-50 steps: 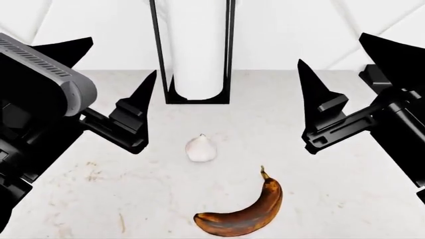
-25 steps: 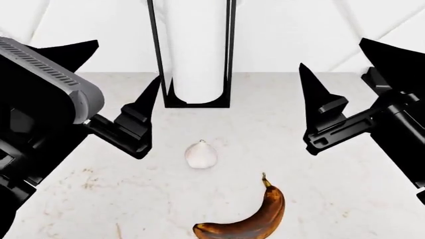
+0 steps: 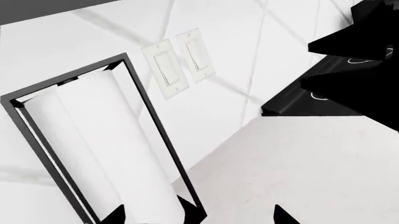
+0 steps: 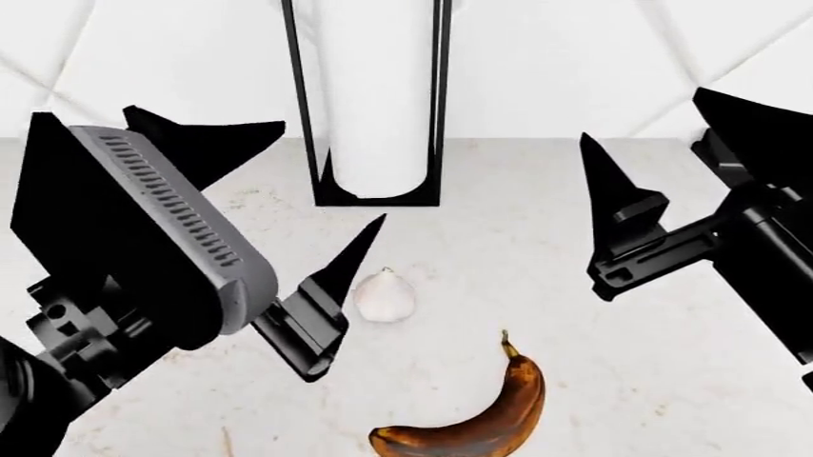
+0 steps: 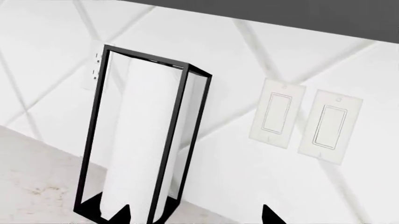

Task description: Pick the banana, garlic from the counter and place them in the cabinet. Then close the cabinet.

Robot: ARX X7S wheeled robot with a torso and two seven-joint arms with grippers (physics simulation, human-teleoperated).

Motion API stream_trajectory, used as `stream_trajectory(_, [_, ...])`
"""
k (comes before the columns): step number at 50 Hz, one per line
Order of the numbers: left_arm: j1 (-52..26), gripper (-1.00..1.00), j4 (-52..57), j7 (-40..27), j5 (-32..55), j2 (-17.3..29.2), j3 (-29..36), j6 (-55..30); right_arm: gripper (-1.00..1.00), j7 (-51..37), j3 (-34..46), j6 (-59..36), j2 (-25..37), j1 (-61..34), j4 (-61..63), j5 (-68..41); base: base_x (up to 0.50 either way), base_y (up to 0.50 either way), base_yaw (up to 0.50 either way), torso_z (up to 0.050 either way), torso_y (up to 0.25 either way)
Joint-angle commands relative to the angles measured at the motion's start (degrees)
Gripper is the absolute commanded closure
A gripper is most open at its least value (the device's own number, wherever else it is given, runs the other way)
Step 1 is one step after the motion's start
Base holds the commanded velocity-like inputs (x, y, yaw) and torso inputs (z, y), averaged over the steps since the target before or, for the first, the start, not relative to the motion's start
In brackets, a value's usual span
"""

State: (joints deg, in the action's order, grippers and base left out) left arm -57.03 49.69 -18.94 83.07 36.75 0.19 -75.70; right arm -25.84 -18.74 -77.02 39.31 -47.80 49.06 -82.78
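Swinging in from the side, the left gripper (image 4: 286, 214) is now hanging spread just beside the garlic (image 4: 383, 296), one fingertip (image 4: 360, 249) nearly over it. Right gripper (image 4: 673, 162) is hovering open, well apart. On the counter (image 4: 661, 362), the banana (image 4: 477, 419) is lying nearer than the garlic, with the towel roll (image 4: 373, 90) standing behind.

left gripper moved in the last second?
Yes. In the head view the left gripper has swung away from the paper-towel holder, down and inward, so one finger is now beside the garlic.
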Motion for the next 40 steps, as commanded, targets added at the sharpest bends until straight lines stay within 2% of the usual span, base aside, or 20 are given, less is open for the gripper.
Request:
stream_trajectory(1, [-0.3, -1.0, -3.0, 7.6, -6.4, -2.6, 6.3, -0.1, -1.0, 0.2, -0.1, 0.7, 0.9, 0.8, -0.2, 0.4, 0.0, 0.0, 0.0, 0.0, 0.0])
stream_trajectory(10, [-1.2, -1.0, -6.7, 12.6, -10.1, -3.7, 12.0, -0.3, -1.0, 0.7, 0.3, 1.4, 1.1, 1.0, -0.4, 1.2, 0.0, 0.0, 0.0, 0.0, 0.0])
stream_trajectory(20, [-2.5, -1.0, -8.6, 13.7, -7.5, -4.3, 14.0, -1.4, -1.0, -0.1, 1.5, 1.7, 1.3, 0.1, -0.9, 1.2, 0.0, 0.0, 0.0, 0.0, 0.0])
stream_trajectory(30, [-6.7, -1.0, -15.9, 10.8, -3.2, -5.7, 15.0, -4.5, -1.0, -0.4, 3.0, 2.0, 1.2, -0.5, -1.1, 2.0, 0.0, 0.0, 0.0, 0.0, 0.0])
stream_trajectory(40, [-7.1, -1.0, -19.2, 10.6, -3.1, -6.2, 17.0, -4.6, -1.0, 0.3, 3.4, 2.7, 1.4, 0.3, -1.1, 3.1, 0.0, 0.0, 0.0, 0.0, 0.0])
